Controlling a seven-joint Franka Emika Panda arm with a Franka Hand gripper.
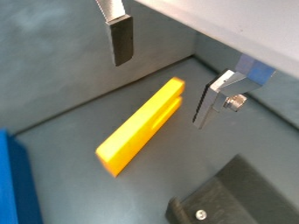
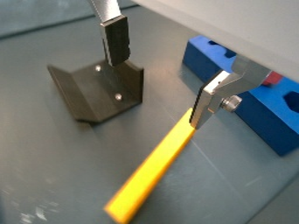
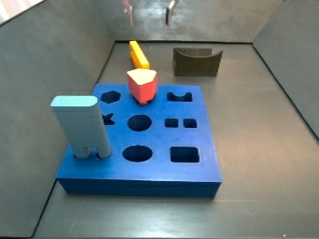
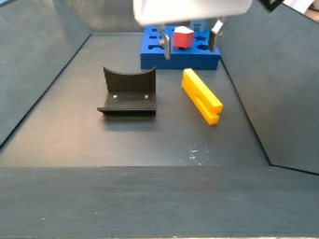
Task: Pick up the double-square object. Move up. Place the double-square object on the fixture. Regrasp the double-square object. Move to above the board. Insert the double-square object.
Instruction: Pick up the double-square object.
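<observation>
Wrist view, claw: the claw (image 1: 163,74) hangs above the table (image 1: 70,87) with its plates spread apart and nothing between them; one finger (image 1: 121,39) and the other finger (image 1: 215,98) stand either side of the far end of the double-square object (image 1: 140,127).
Wrist view, double-square object: lies flat on the table, not touched by either pad.
Wrist view, surroundings: a blue edge of the board (image 1: 17,188) shows at one corner, the dark fixture (image 1: 233,199) at another.
Wrist view, claw again: the claw (image 2: 162,72) is open over the table (image 2: 47,166); the double-square object (image 2: 152,171) runs away from beneath it.
Wrist view, neighbours: the fixture (image 2: 100,87) stands just beyond one finger; the board (image 2: 251,101) lies behind the other.
Side view, board: the board (image 3: 187,173) lies in front, carrying a tall light-blue block (image 3: 77,126) and a red peg (image 3: 142,86).
Side view, behind the board: the double-square object (image 3: 137,53) lies just past the red peg, the fixture (image 3: 196,61) beside it, the claw (image 3: 149,11) high above.
Side view, layout: the fixture (image 4: 127,93) and the double-square object (image 4: 202,94) lie side by side, apart; the board (image 4: 177,56) is behind, and the claw (image 4: 204,33) hangs over the object's far end.
Writing: none readable in any view.
</observation>
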